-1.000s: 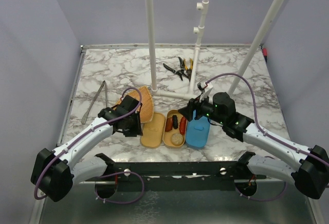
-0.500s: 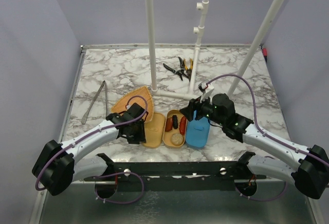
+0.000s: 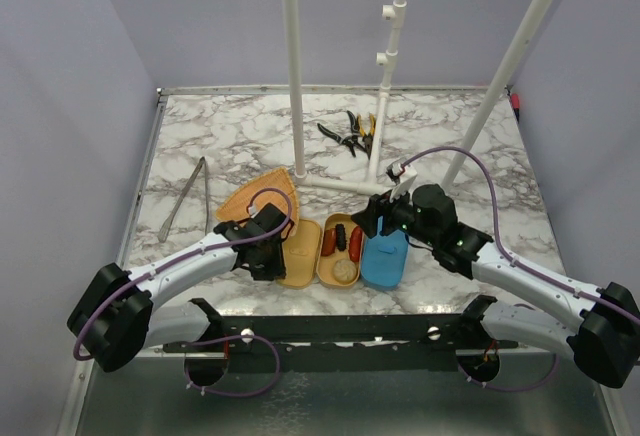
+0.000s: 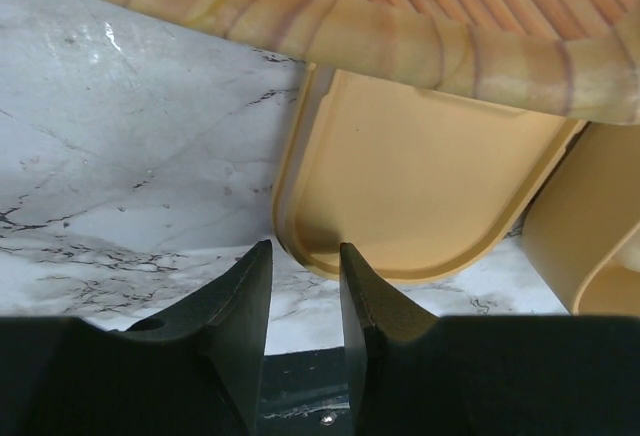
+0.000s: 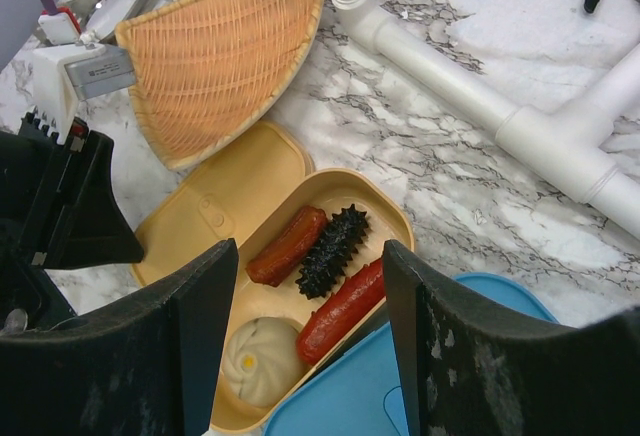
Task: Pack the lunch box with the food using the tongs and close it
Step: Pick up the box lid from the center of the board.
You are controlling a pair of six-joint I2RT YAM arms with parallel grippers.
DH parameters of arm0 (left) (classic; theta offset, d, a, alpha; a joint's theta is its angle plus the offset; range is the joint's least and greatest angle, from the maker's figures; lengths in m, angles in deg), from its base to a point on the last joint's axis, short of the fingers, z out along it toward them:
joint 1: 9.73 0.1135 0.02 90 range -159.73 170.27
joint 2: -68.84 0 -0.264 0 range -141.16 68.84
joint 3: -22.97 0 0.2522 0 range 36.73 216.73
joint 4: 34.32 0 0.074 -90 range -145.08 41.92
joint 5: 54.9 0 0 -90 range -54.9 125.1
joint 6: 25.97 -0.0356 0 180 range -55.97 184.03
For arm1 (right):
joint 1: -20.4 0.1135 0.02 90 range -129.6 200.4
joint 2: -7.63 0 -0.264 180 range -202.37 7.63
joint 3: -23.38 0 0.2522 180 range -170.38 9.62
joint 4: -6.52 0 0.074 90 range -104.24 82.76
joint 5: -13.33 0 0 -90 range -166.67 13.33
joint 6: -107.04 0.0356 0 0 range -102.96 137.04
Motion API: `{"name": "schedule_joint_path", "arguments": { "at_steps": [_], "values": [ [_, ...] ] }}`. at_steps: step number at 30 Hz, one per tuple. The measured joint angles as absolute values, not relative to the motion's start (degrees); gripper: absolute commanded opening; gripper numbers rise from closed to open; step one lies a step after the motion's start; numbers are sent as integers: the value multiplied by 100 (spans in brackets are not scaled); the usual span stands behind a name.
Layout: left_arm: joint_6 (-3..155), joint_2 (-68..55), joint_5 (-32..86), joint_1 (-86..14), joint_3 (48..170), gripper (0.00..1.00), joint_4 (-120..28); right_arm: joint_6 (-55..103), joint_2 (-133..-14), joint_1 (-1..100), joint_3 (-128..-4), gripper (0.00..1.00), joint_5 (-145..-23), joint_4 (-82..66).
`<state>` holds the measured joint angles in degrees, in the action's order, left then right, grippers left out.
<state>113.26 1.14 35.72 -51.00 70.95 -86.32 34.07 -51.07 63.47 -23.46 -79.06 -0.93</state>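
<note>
The right end effector [image 5: 310, 256] hangs released just above the lunch box [image 5: 398, 218], its fingers spread wide to either side of the food and gripping nothing. The box, a beige oval tub, sits on the marble counter [image 3: 450, 126] and holds a brown sausage [image 5: 288, 246], a black spiky piece [image 5: 332, 251], a red sausage [image 5: 342, 311] and a round beige bun [image 5: 262, 364]. A blue lid [image 5: 350, 396] lies against its right side and a flat beige tray [image 4: 430, 186] against its left. The left end effector [image 4: 305, 256] is low at that tray's near rim, jaws slightly apart and empty. The tongs [image 3: 185, 198] lie well off to the left, beyond the wicker basket [image 3: 260, 199]
</note>
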Motion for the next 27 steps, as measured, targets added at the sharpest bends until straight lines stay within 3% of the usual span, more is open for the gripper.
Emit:
{"name": "schedule_joint_path", "arguments": {
  "at_steps": [13, 17, 22, 27],
  "values": [
    [11735, 273, 3681, -5100, 6822, 32, -8405, 3414, -5085, 6347, -2287, 64, -7897, -93],
    [11908, 446, 3646, -5100, 6654, 21, -8208, 3414, -5070, 6347, -2284, 64, -7880, -93],
    [12063, 606, 3640, -5096, 6544, 0, -8110, 3416, -5026, 6347, -2276, 64, -7858, -93],
    [12085, 641, 3670, -5094, 6560, 0, -8101, 3425, -5011, 6347, -2276, 64, -7853, -98]
  ]
}}
